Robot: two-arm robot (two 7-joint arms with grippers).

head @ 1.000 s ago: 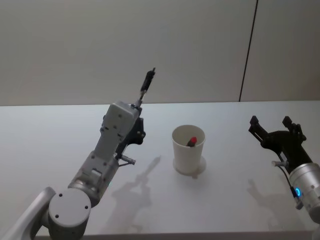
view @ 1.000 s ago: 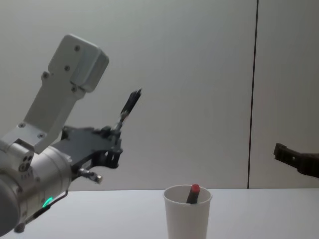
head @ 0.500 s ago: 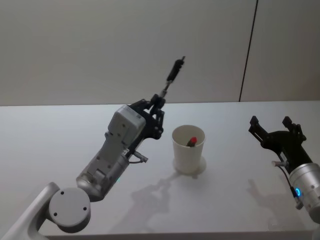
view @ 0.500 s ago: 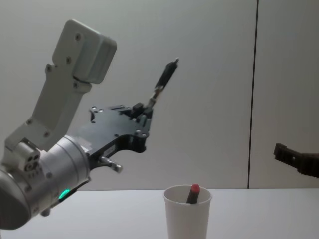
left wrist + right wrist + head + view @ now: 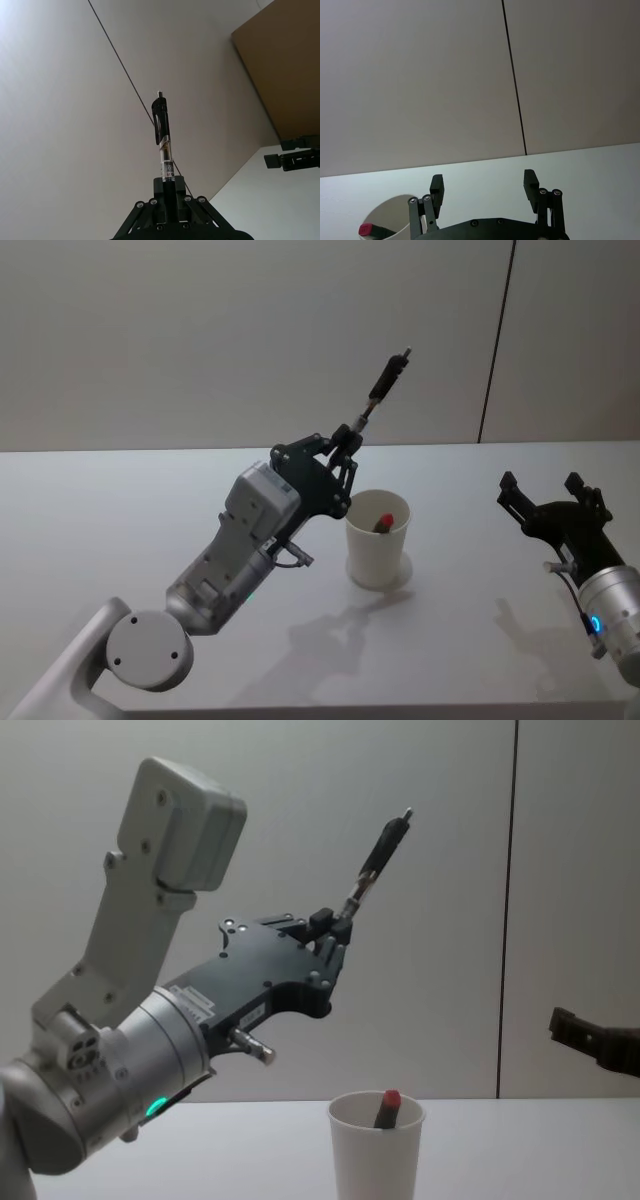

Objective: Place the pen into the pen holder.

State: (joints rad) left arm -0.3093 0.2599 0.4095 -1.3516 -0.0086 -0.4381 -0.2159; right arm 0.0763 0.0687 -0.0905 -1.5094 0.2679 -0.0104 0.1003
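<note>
Left hand [image 5: 345, 437], tight on pen [image 5: 386, 383], now nearer pen holder [image 5: 376, 552]; right hand [image 5: 482, 183] agape in wrist view.

Nothing here can be read. The pen [image 5: 161, 125] has a small printed label [image 5: 164, 167] on its clear barrel, just above where the left end effector [image 5: 166, 187] grips it, but the print is too fine to make out. A pale sticker [image 5: 251, 1013] sits on that end effector's black body, well back from the fingertips, and its marks are just as illegible.
</note>
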